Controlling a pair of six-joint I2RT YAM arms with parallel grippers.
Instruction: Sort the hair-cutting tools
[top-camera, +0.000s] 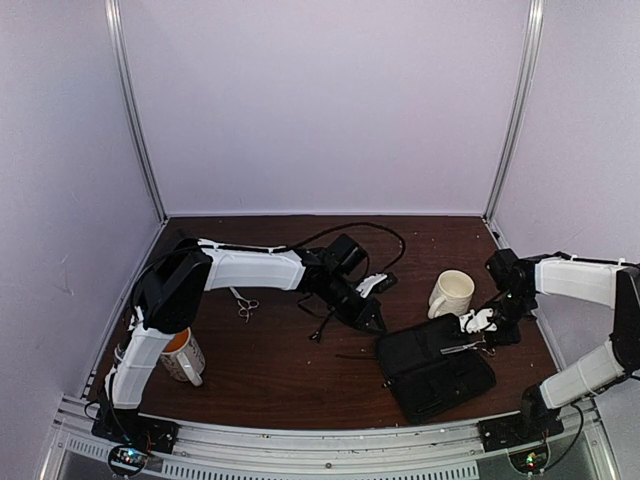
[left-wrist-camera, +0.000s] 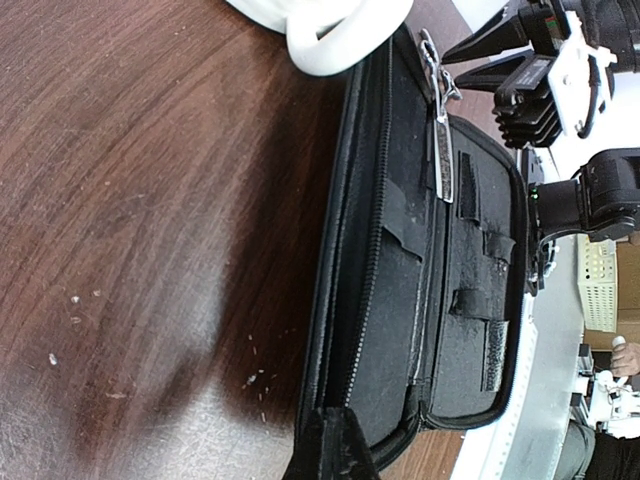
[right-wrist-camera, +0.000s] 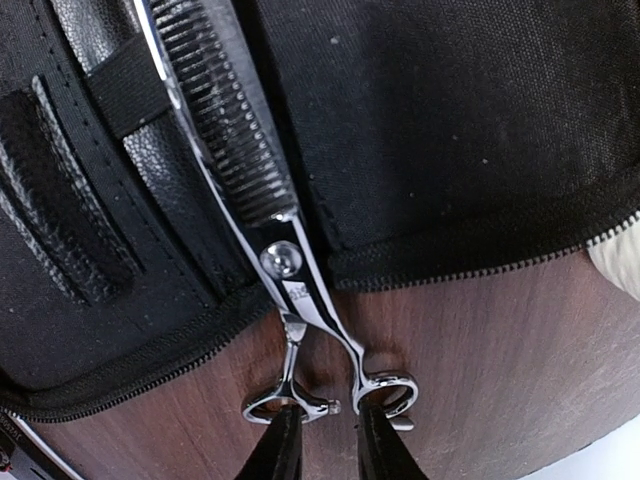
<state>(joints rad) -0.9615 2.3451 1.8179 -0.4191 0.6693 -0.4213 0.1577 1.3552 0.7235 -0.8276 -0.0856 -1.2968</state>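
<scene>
Left gripper (top-camera: 372, 320), jaws seemingly pressed together with nothing seen in them, is held low at 10 o'clock of the black rectangular fabric case (top-camera: 435, 368). Right gripper (right-wrist-camera: 327, 425) is nearly closed on the ring handles of the slim silver metal scissors (right-wrist-camera: 280, 260). Their long axis is laid from 3 to 9 o'clock onto the case, and the right arm is folded inward, nearer.
</scene>
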